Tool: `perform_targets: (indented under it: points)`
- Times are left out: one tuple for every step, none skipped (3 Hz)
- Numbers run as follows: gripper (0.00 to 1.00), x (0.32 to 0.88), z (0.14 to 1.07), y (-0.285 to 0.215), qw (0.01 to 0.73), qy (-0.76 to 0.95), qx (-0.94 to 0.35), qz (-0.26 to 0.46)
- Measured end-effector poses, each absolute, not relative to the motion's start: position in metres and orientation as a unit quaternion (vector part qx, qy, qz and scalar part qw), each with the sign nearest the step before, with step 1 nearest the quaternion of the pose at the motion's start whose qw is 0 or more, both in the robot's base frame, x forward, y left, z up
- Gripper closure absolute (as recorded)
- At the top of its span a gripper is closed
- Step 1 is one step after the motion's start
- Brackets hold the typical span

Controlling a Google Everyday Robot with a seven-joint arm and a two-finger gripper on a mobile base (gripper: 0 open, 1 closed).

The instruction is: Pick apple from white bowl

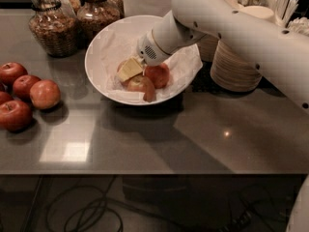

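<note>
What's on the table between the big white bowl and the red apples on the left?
Nothing: the camera view shows bare grey tabletop between the white bowl and the loose apples. The pincer is down inside the bowl.

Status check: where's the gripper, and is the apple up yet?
Gripper down in bowl, at apple. Not lifted. Red apple right beside it.
</note>
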State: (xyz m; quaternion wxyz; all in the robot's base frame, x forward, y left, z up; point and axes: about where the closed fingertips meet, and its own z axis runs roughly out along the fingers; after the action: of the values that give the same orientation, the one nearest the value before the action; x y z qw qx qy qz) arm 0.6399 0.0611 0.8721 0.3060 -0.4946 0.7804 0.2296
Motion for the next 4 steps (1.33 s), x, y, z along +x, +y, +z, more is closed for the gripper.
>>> perform_targets:
  points:
    - [0.73,0.64,0.872,0.061,0.306,0.78,-0.495,0.23]
    - [0.96,0.64,0.872,0.061,0.306,0.78,-0.495,0.23]
    - [1.0,0.637,0.873,0.064,0.305,0.776,-0.498,0.238]
    - [1.0,0.629,0.897,0.065,0.323,0.755,-0.51,0.255]
